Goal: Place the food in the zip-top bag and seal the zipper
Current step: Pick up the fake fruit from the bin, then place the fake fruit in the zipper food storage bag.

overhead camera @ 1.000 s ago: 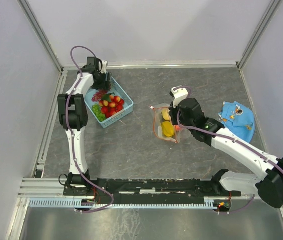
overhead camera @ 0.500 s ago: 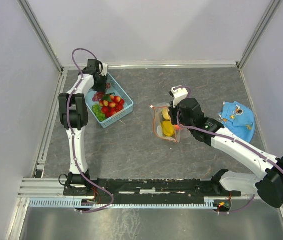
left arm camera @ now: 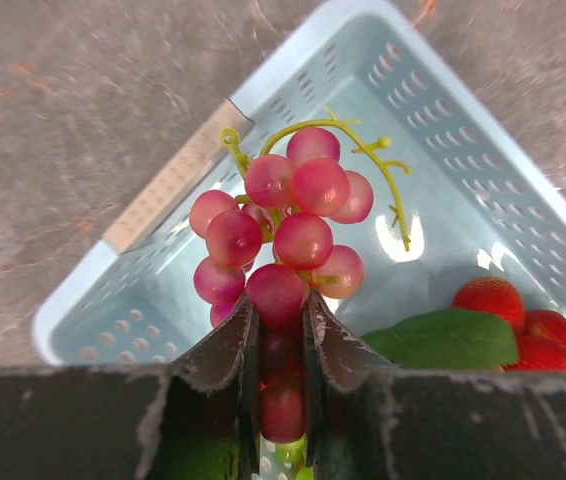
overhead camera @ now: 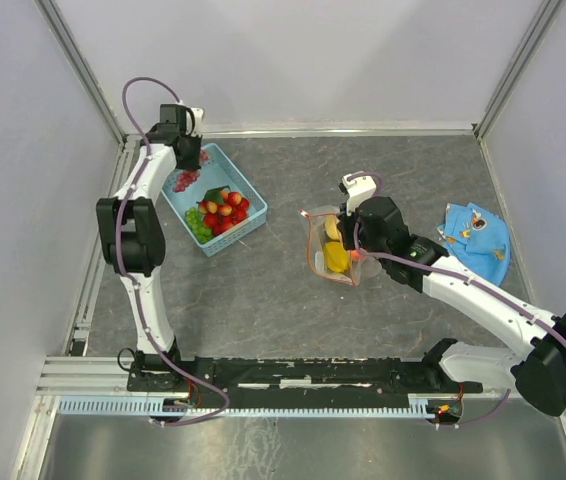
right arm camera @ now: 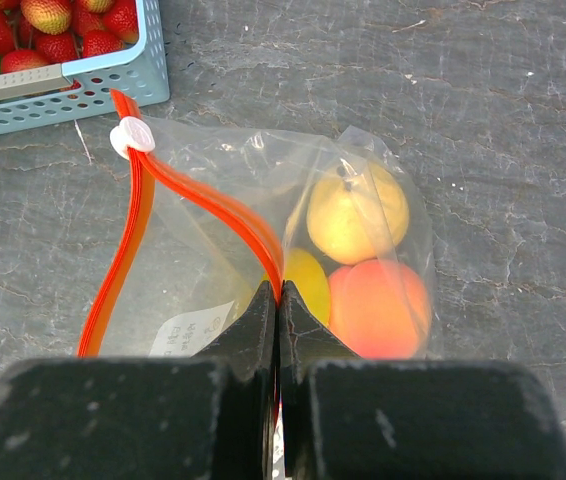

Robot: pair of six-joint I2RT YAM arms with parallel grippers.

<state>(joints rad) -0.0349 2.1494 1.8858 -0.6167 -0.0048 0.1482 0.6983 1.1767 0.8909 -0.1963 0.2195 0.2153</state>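
Note:
My left gripper [left arm camera: 279, 300] is shut on the lower berries of a pink-red grape bunch [left arm camera: 293, 215], which hangs over the far corner of the light blue basket [left arm camera: 483, 170]. Red strawberries [left arm camera: 493, 300] and a green leaf [left arm camera: 443, 338] lie in the basket. In the top view the left gripper [overhead camera: 189, 158] sits at the basket's [overhead camera: 253, 207] back left. My right gripper [right arm camera: 279, 295] is shut on the red-orange zipper [right arm camera: 203, 200] of the clear zip-top bag [right arm camera: 193, 270], whose mouth gapes open. A yellow fruit [right arm camera: 358, 212], a second yellow one [right arm camera: 305, 280] and an orange peach [right arm camera: 378, 308] are inside.
A blue cloth-like object [overhead camera: 475, 238] lies at the right of the table. Green grapes [overhead camera: 198, 225] and more strawberries [overhead camera: 225, 212] fill the basket. Metal frame posts and white walls ring the table; a rail [overhead camera: 303, 375] runs along the near edge.
The left gripper has shut on the pink-red grape bunch and drawn back toward the basket's far left corner with it. The right arm and the bag have not moved.

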